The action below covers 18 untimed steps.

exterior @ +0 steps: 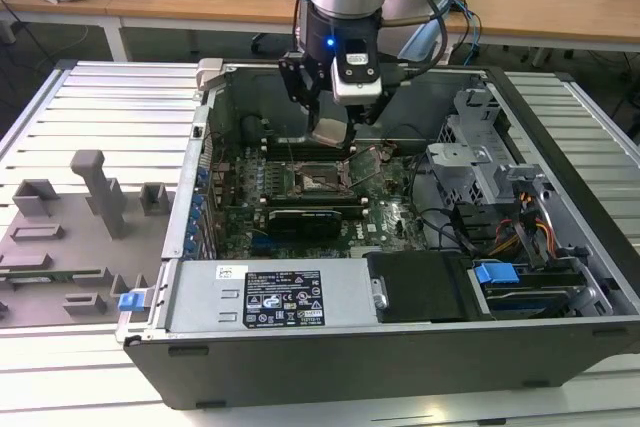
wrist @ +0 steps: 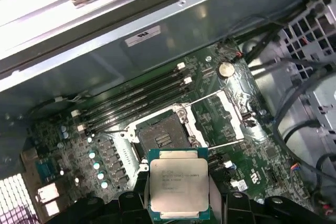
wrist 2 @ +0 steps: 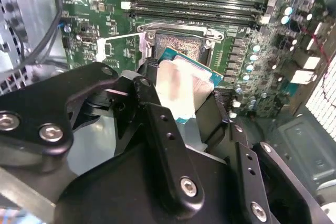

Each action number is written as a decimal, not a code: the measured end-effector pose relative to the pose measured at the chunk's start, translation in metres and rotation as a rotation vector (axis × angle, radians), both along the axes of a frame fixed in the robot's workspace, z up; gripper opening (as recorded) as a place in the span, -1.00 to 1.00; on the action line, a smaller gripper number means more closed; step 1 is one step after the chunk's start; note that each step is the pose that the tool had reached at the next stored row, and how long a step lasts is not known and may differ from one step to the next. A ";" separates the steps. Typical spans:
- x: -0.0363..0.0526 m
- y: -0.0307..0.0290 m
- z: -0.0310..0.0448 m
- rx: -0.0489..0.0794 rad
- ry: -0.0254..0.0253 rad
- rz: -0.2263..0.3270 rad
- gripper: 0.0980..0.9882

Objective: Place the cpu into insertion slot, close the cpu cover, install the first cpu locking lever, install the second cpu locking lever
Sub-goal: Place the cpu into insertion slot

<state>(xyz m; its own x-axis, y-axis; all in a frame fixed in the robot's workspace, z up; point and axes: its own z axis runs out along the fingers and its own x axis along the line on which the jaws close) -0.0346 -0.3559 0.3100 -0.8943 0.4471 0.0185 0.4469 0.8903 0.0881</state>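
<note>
My gripper [exterior: 328,129] is shut on the cpu [wrist: 178,182], a small square chip with a silver-grey top and green edge, held flat by its sides between black fingers [wrist: 131,203]. It hangs inside the open computer case, a little above and just beside the insertion slot [wrist: 163,135], a dark square socket in a silvery frame on the green motherboard [wrist: 105,156]. In the second wrist view the cpu [wrist 2: 181,85] partly overlaps the insertion slot [wrist 2: 178,45]. The cpu cover [wrist: 232,109] is swung open beside the socket, and the thin wire levers [wrist: 210,98] stand released.
Long black memory slots [wrist: 131,103] run beside the socket. The case walls [exterior: 190,187] surround the board, with a metal drive cage [exterior: 480,167], cables and a blue-tabbed drive [exterior: 497,274] at the exterior view's right. A grey fixture tray [exterior: 70,237] lies outside at the left.
</note>
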 end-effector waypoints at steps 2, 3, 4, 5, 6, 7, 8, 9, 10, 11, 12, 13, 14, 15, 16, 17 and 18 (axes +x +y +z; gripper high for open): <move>0.0000 0.0000 -0.0001 0.000 0.0000 -0.033 0.00; 0.0000 0.0000 -0.0002 0.000 -0.0001 -0.051 0.00; 0.0000 0.0000 -0.0002 0.000 0.0000 -0.063 0.00; 0.0000 0.0000 -0.0003 0.000 0.0001 -0.083 0.00; 0.0000 0.0000 -0.0004 0.000 0.0000 -0.097 0.00; 0.0000 0.0000 -0.0004 0.000 0.0000 -0.117 0.00; 0.0000 0.0000 -0.0004 0.000 0.0000 -0.129 0.00; 0.0000 0.0000 -0.0004 0.000 0.0001 -0.144 0.00; 0.0000 0.0000 -0.0005 0.000 0.0000 -0.157 0.00; 0.0000 0.0000 -0.0006 0.000 0.0000 -0.181 0.00; 0.0000 0.0000 -0.0006 0.000 0.0000 -0.195 0.00; 0.0000 0.0000 -0.0007 0.000 -0.0001 -0.208 0.00; 0.0000 0.0000 -0.0009 0.000 0.0000 -0.235 0.00; 0.0000 0.0000 -0.0010 0.000 0.0000 -0.254 0.00; 0.0000 0.0000 -0.0013 0.000 -0.0001 -0.275 0.00; 0.0000 0.0000 -0.0014 -0.001 -0.0001 -0.287 0.00; 0.0000 0.0000 -0.0015 -0.001 -0.0001 -0.303 0.00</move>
<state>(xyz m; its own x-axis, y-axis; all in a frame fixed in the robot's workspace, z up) -0.0346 -0.3559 0.3085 -0.7199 0.6939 0.0179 0.6924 0.7162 0.0873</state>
